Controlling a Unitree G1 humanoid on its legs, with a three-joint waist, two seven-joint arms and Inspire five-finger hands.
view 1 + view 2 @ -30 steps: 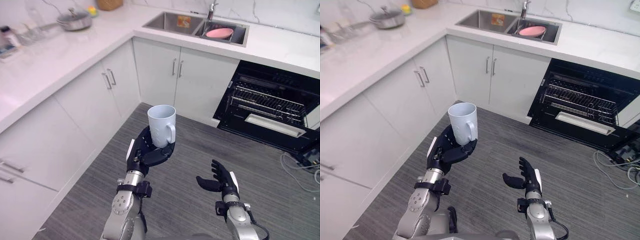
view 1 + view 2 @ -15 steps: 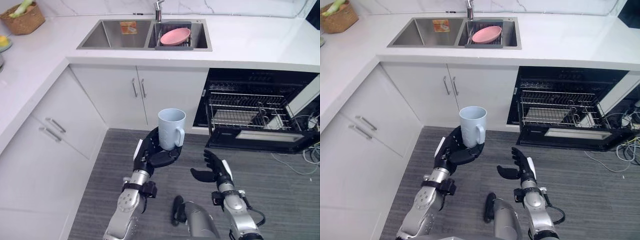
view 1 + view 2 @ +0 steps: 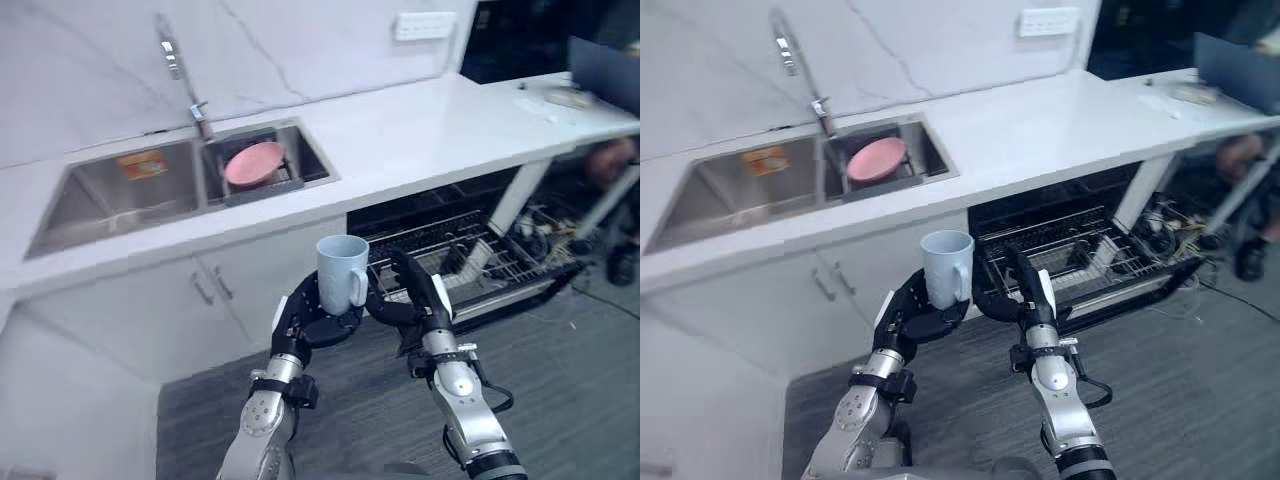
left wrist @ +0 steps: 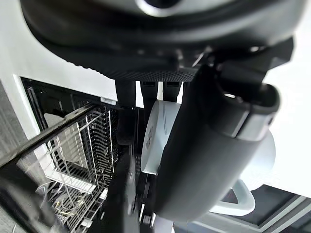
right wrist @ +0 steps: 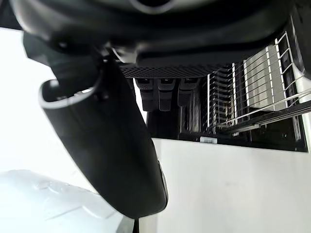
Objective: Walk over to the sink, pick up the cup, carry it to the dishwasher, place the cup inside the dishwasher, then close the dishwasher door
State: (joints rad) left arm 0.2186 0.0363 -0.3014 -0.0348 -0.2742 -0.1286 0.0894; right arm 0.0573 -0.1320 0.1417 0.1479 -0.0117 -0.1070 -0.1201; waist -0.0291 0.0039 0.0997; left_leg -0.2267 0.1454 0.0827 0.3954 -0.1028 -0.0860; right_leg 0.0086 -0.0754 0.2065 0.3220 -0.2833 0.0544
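Cup: a pale blue mug (image 3: 342, 272), upright, handle turned toward the robot's right. It is held in the air in front of the white cabinet doors (image 3: 215, 290), just left of the dishwasher opening.
Left hand: the left hand (image 3: 305, 322) is raised palm up, with its fingers and thumb curled around the lower part of the mug.
Right hand: the right hand (image 3: 415, 295) is raised close beside the mug with its fingers straight and relaxed, grasping nothing. I cannot tell whether its thumb touches the mug.
Dishwasher: the dishwasher (image 3: 470, 260) is under the white counter (image 3: 420, 120), with its door down and a wire rack showing.
Sink: a steel double sink (image 3: 110, 195) with a tall tap (image 3: 180, 75). A pink dish (image 3: 253, 163) lies in the right basin.
Writing: an orange sticker (image 3: 141, 164) is in the left basin, its print too small to read. A white wall socket (image 3: 425, 25) bears no legible marks.
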